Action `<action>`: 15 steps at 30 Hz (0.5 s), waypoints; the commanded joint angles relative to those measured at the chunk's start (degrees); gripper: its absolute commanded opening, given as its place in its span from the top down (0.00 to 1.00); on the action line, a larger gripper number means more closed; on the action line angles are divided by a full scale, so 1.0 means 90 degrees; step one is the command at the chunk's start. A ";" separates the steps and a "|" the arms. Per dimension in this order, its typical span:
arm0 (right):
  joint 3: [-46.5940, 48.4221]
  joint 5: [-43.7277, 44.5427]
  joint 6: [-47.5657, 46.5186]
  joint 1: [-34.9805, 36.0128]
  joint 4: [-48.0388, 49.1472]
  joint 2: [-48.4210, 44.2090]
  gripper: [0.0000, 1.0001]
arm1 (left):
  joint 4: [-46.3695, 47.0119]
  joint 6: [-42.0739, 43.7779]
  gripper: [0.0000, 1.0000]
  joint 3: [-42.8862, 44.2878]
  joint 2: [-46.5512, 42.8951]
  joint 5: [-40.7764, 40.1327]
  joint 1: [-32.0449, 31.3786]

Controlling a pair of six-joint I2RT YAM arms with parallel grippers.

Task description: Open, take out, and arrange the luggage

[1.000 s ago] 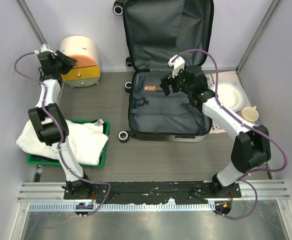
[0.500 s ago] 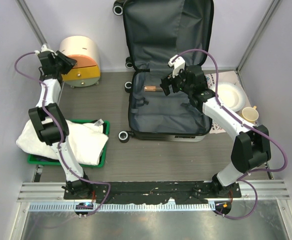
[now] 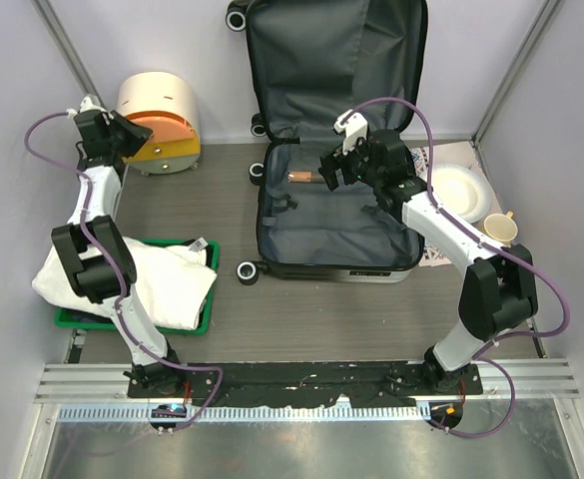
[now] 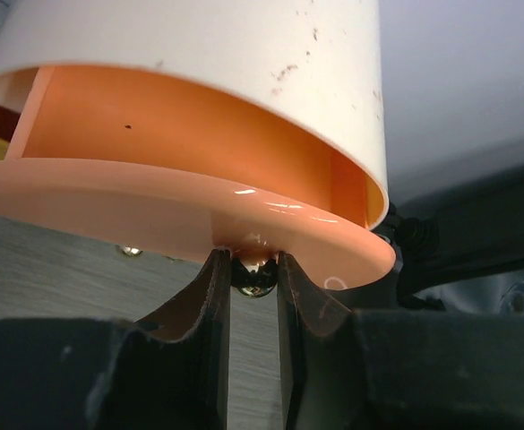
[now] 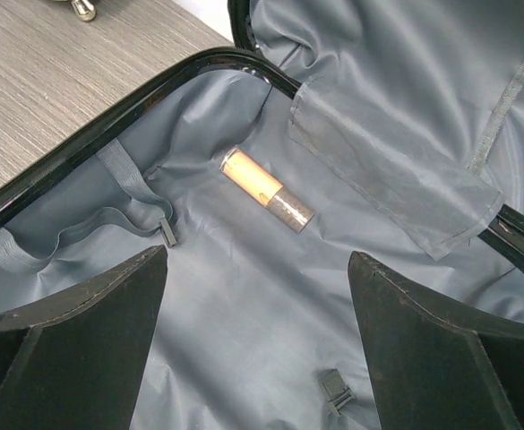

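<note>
The luggage (image 3: 336,235) lies open, its lid leaning against the back wall, grey lining showing. A small cream-and-grey tube (image 3: 301,178) lies in its far left corner; the right wrist view shows it (image 5: 266,189) on the lining. My right gripper (image 3: 329,172) is open above the case, just right of the tube, empty. My left gripper (image 3: 132,131) is shut on the small metal knob (image 4: 255,274) of the orange drawer (image 4: 181,202) of the cream-and-orange cylinder (image 3: 162,120), and the drawer stands pulled out.
A green tray (image 3: 204,317) holding white cloth (image 3: 132,279) sits at the left. A white plate (image 3: 458,188) and a cup (image 3: 500,230) stand right of the case. Strap buckles (image 5: 335,391) lie on the lining.
My left gripper has drawn back toward the front and the orange drawer has swung out of the cylinder with it. My right gripper has barely moved.
</note>
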 commanded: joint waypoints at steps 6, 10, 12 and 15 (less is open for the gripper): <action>0.0745 -0.0237 -0.0186 -0.0202 0.0227 0.0733 0.14 | -0.0156 0.0134 1.00 -0.1127 -0.1357 -0.0031 0.0062; 0.1252 -0.0490 -0.0420 -0.0349 0.0062 0.1299 0.16 | -0.0107 0.0241 0.88 -0.1392 -0.1554 0.0038 0.0072; 0.1653 -0.0744 -0.0586 -0.0408 -0.0066 0.1659 0.18 | -0.0146 0.0242 0.60 -0.1305 -0.1525 0.0057 0.0091; 0.2180 -0.1017 -0.1016 -0.0447 -0.0437 0.2032 0.20 | -0.0254 0.0203 0.35 -0.1120 -0.1476 0.0194 0.0130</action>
